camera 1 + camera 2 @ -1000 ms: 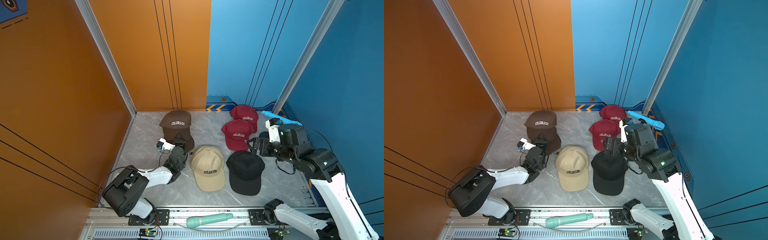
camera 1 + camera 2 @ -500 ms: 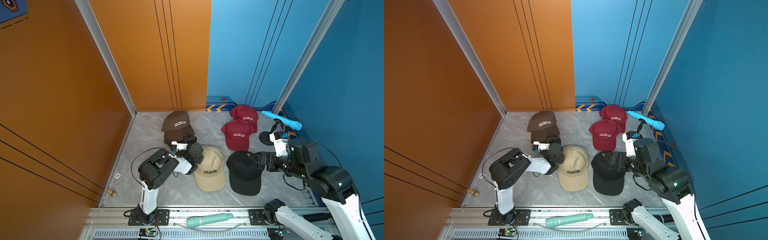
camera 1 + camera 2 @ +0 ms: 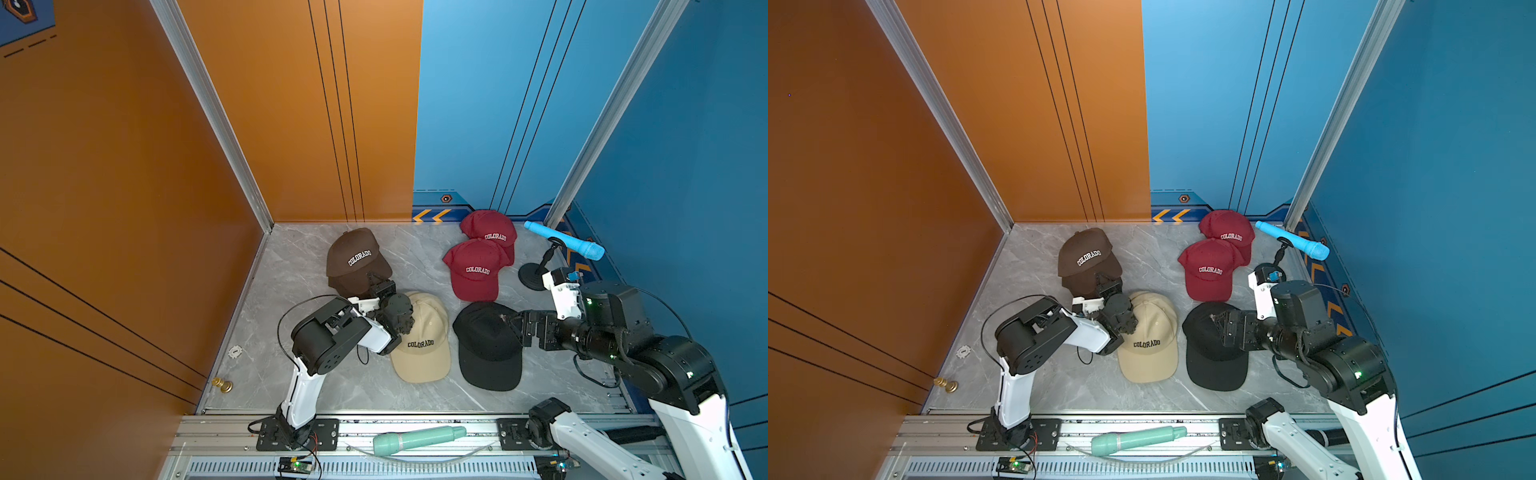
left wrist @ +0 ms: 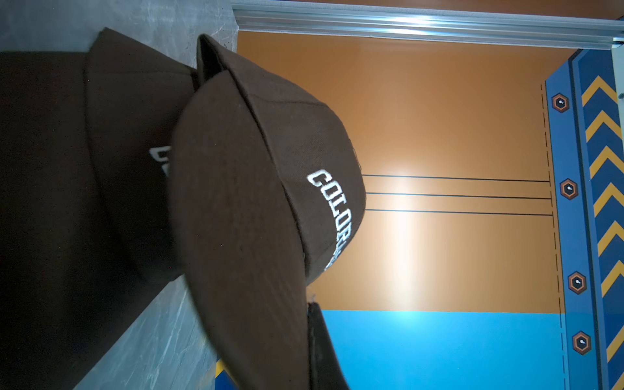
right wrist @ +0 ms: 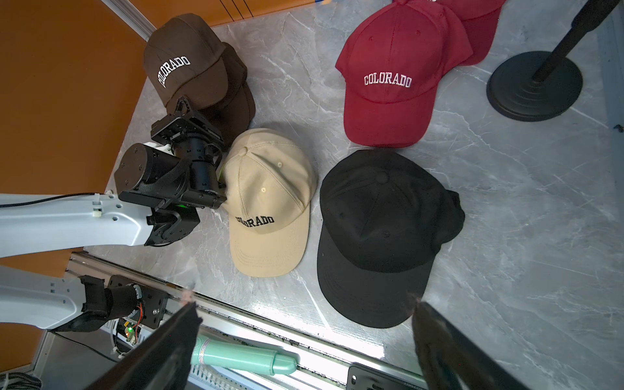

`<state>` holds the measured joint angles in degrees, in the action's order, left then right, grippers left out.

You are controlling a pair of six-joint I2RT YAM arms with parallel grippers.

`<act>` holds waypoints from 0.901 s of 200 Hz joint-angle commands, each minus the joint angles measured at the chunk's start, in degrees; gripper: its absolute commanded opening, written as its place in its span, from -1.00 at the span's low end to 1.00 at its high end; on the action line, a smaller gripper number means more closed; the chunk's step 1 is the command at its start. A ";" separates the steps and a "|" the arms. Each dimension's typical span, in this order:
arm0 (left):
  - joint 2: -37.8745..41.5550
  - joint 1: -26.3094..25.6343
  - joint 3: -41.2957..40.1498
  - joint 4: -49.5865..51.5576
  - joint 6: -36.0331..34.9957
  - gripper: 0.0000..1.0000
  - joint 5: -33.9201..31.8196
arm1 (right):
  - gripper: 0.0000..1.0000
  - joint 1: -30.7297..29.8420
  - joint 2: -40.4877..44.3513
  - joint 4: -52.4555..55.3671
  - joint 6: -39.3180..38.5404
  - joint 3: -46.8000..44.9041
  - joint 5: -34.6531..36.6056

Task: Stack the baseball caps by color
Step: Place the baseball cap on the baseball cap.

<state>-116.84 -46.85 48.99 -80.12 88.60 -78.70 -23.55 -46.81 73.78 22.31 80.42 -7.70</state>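
Note:
Two dark brown baseball caps [image 3: 353,257] [image 3: 1084,257] lie stacked at the back left. My left gripper [image 3: 376,284] [image 3: 1106,284] is shut on the top brown cap's brim [image 4: 243,236], with one black finger [image 4: 320,344] pressed against the brim. A beige cap [image 3: 424,340] [image 5: 270,189] lies in the middle and a black cap [image 3: 486,345] [image 5: 381,229] to its right. Behind them, two dark red caps [image 3: 476,266] [image 3: 488,228] overlap. My right gripper [image 3: 509,322] [image 5: 304,304] hovers open by the black cap's rear edge, holding nothing.
A blue toy microphone [image 3: 565,245] sits on a black stand [image 3: 532,276] at the back right. A green microphone [image 3: 417,438] lies on the front rail. A small gold piece [image 3: 222,384] and a white token [image 3: 235,352] lie by the orange wall.
My left arm has lifted its elbow and turned the top brown cap by the brim. My right gripper has moved forward from beside the red caps to the black cap.

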 commanded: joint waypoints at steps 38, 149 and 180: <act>-3.75 -0.86 -1.76 -0.58 4.88 -0.94 -2.53 | 0.99 0.52 -0.33 1.08 -0.43 0.52 -0.13; -0.43 -2.14 -2.94 -0.60 1.74 0.96 0.71 | 0.99 0.52 -0.04 1.04 -0.42 0.36 -0.49; 2.57 -4.29 -2.66 -0.51 -1.16 0.96 3.36 | 0.99 0.52 -0.31 -0.40 -0.42 -0.35 -0.96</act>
<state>-117.60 -48.84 46.50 -81.34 91.68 -78.28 -23.22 -47.33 73.97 22.33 80.42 -7.77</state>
